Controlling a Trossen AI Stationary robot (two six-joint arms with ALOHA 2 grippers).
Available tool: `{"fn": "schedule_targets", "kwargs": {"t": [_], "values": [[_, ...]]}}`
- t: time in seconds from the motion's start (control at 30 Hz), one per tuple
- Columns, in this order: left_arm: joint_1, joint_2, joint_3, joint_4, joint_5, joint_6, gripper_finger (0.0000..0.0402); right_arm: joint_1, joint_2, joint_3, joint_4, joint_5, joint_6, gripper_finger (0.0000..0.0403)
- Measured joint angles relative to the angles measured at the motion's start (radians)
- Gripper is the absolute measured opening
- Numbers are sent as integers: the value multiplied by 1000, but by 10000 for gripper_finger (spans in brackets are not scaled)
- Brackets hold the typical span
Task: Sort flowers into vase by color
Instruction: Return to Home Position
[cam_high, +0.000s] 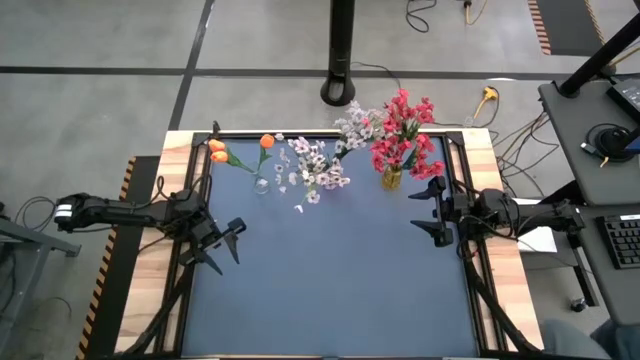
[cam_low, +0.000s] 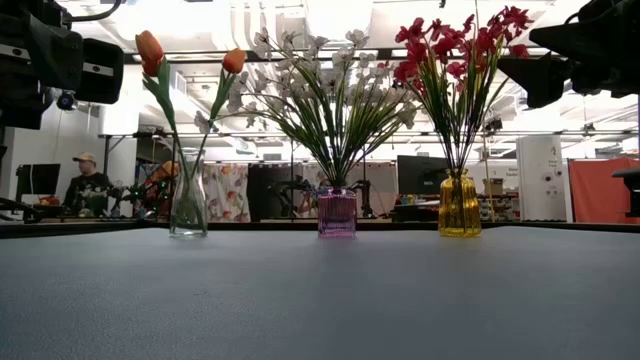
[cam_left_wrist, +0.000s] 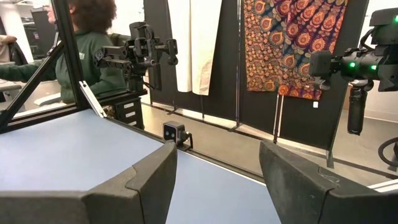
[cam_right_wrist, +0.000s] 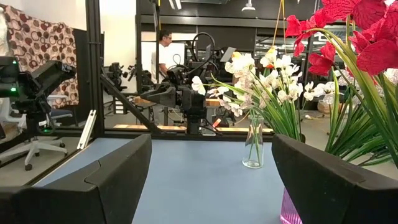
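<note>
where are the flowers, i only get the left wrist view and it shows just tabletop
Observer: In a row at the high view's top: clear vase, pink vase, yellow vase.
Operator: sorted by colour
Observer: Yes: orange tulips in the clear, white flowers in the pink, red flowers in the yellow.
Operator: where's the right pincer
Observer: The right pincer is open and empty, raised by the table's right edge.

We note glossy glass: transparent vase (cam_low: 188, 215), pink vase (cam_low: 337, 215), yellow vase (cam_low: 459, 207); matt blue mat (cam_high: 330, 280); bare wood border (cam_high: 165, 165).
</note>
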Motion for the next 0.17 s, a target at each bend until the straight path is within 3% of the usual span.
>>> {"fn": "schedule_targets", "kwargs": {"t": [0.17], "values": [[0,0,0,0,0,0,212,0,0,0,0,0,0,325]]}}
